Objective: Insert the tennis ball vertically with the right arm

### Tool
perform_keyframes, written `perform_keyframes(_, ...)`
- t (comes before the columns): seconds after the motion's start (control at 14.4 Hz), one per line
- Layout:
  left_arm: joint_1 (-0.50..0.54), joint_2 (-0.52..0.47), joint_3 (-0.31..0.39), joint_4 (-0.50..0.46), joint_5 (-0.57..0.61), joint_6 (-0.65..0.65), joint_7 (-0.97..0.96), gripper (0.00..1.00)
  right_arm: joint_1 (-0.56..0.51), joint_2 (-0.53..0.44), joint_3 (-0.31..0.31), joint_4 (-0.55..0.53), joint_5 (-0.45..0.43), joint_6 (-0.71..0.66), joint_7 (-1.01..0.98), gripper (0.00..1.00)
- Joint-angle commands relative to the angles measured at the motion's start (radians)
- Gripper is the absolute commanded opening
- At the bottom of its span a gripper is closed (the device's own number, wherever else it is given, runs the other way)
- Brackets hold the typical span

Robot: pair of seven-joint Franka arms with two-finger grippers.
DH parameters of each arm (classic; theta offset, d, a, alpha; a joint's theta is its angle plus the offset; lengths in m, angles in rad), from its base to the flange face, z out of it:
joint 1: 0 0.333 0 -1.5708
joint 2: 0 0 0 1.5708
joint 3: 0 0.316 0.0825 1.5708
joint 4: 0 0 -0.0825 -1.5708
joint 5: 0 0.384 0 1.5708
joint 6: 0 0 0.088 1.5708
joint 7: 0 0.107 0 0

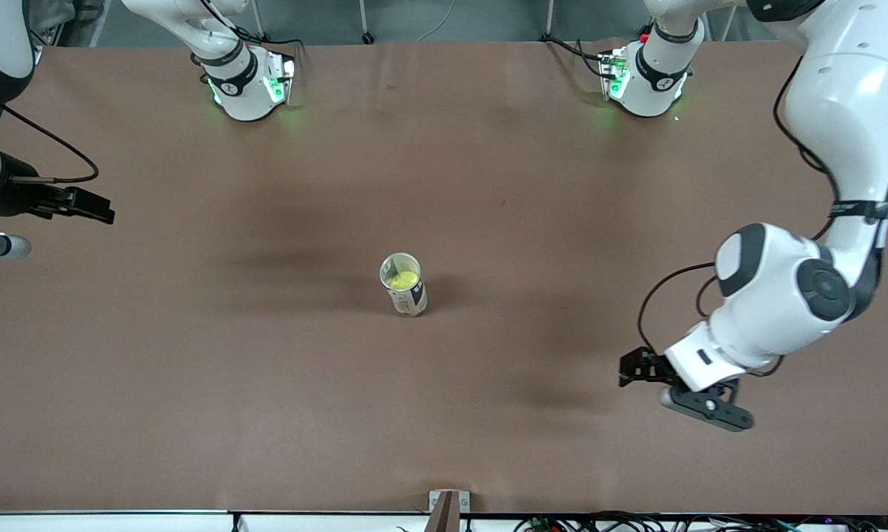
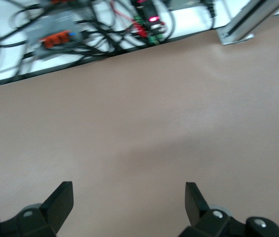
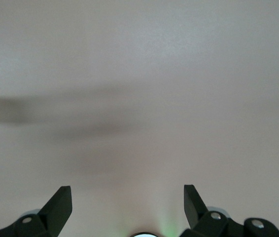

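A clear tube can (image 1: 404, 285) stands upright at the middle of the brown table, with a yellow-green tennis ball (image 1: 404, 279) inside it, seen through the open top. My right gripper (image 1: 93, 207) is open and empty at the right arm's end of the table, well away from the can. In the right wrist view (image 3: 128, 201) mostly bare table shows between the fingers. My left gripper (image 1: 631, 369) is open and empty over the table toward the left arm's end, nearer the front edge. The left wrist view (image 2: 129, 203) shows bare table between its fingers.
The two arm bases (image 1: 248, 85) (image 1: 647, 77) stand along the edge farthest from the front camera. A small bracket (image 1: 448, 506) sits at the table's front edge. Cables and electronics (image 2: 80, 29) lie past that front edge in the left wrist view.
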Motion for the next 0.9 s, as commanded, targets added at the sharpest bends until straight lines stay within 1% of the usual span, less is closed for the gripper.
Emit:
perform_keyframes(0.0, 0.048, -0.103, 0.007, -0.020, -0.018, -0.133, 0.007, 1.00, 0.015, -0.015, -0.012, 0.018, -0.015, -0.011, -0.008, 1.00)
perform_keyframes(0.07, 0.047, -0.145, 0.021, -0.022, -0.020, -0.170, 0.003, 1.00, 0.016, -0.015, -0.012, 0.018, -0.015, -0.011, -0.007, 1.00)
perform_keyframes(0.14, 0.038, -0.195, 0.057, -0.028, -0.026, -0.196, 0.003, 1.00, 0.015, -0.017, -0.012, 0.018, -0.015, -0.011, -0.005, 1.00)
perform_keyframes(0.28, 0.029, -0.293, 0.145, -0.039, -0.108, -0.289, 0.007, 1.00, 0.013, -0.015, -0.016, 0.024, -0.008, -0.010, -0.007, 1.00)
perform_keyframes(0.35, 0.004, -0.336, 0.204, -0.040, -0.147, -0.335, 0.009, 1.00, 0.015, -0.012, -0.015, 0.059, -0.007, -0.011, -0.005, 1.00)
perform_keyframes(0.49, -0.080, -0.425, 0.371, -0.040, -0.234, -0.427, 0.012, 1.00, 0.015, -0.008, -0.015, 0.073, -0.005, -0.036, -0.002, 1.00)
perform_keyframes(0.62, -0.152, -0.490, 0.526, -0.040, -0.355, -0.524, 0.012, 1.00, 0.021, -0.006, -0.013, 0.078, -0.017, -0.045, -0.001, 1.00)
perform_keyframes(0.69, -0.186, -0.515, 0.588, -0.040, -0.384, -0.561, 0.010, 1.00, 0.021, -0.006, -0.012, 0.085, -0.018, -0.045, 0.001, 1.00)
perform_keyframes(0.83, -0.266, -0.567, 0.682, -0.043, -0.382, -0.613, 0.015, 1.00, 0.016, 0.000, -0.012, 0.087, -0.001, -0.048, -0.004, 1.00)
